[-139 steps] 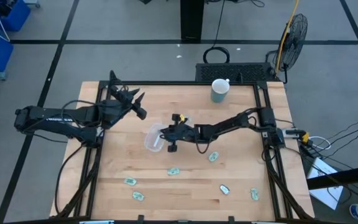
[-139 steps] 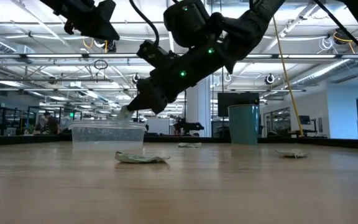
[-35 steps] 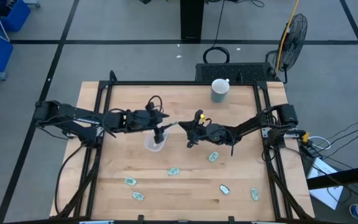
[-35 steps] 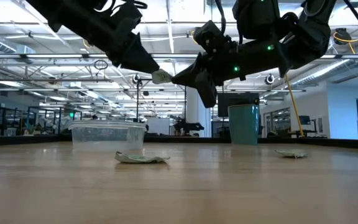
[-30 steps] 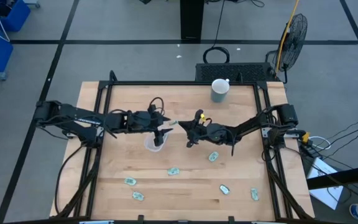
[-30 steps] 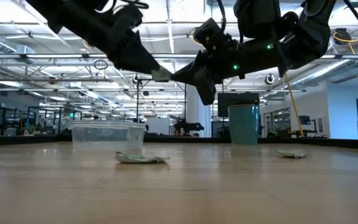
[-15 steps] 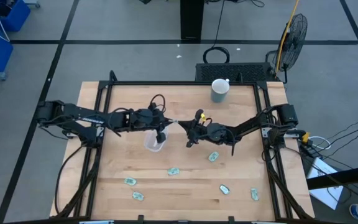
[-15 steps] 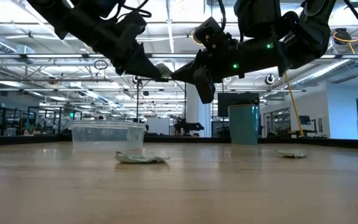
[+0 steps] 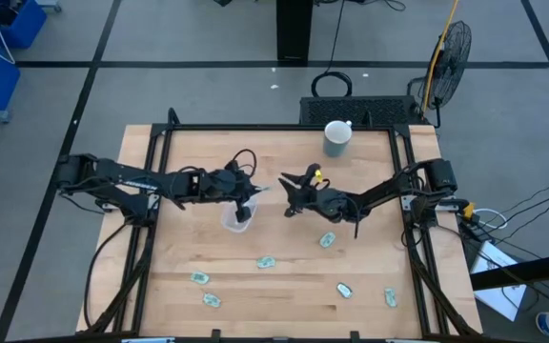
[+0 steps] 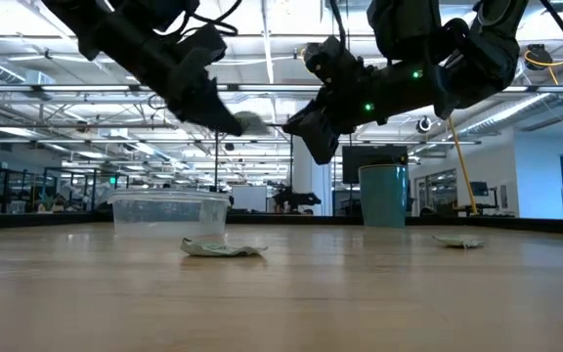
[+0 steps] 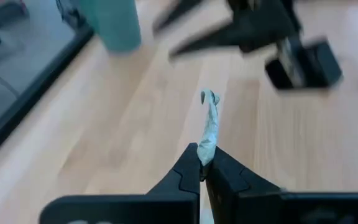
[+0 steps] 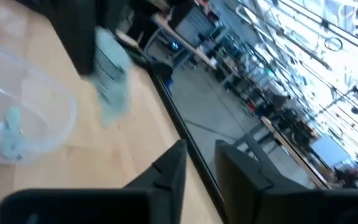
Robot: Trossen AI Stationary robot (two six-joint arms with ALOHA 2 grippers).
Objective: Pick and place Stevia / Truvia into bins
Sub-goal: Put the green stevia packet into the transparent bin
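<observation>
left hand (image 11: 202, 163): packet (image 11: 209, 127) pinched above clear bin (image 9: 237, 216) | right hand (image 9: 291, 191): fingers spread, held beside it, above the tabletop (image 9: 284, 276)

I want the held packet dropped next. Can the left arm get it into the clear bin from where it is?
Probably yes. The left gripper is shut on a packet and hangs above the clear bin, whose top is open. The right gripper, open, sits off to the side, apart from it.
</observation>
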